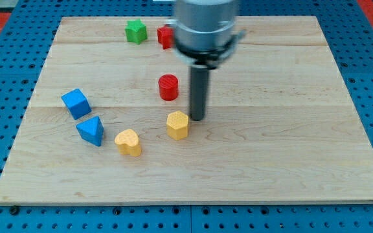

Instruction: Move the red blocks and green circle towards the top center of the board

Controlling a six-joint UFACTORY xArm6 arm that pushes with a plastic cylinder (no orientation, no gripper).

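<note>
A red round block (pixel 168 87) stands near the middle of the wooden board (pixel 290 129). A second red block (pixel 165 36), partly hidden behind the arm, sits near the top edge. Left of it is a green star-shaped block (pixel 135 31). I see no green circle; it may be hidden by the arm. My tip (pixel 197 118) rests on the board just right of and slightly below the red round block, and close to the upper right of a yellow hexagon block (pixel 178 125).
A yellow heart block (pixel 129 142) lies left of the hexagon. A blue cube (pixel 76 103) and a blue triangle block (pixel 91 130) sit at the left. The arm's grey body (pixel 206 26) covers the top centre. A blue pegboard (pixel 5 39) surrounds the board.
</note>
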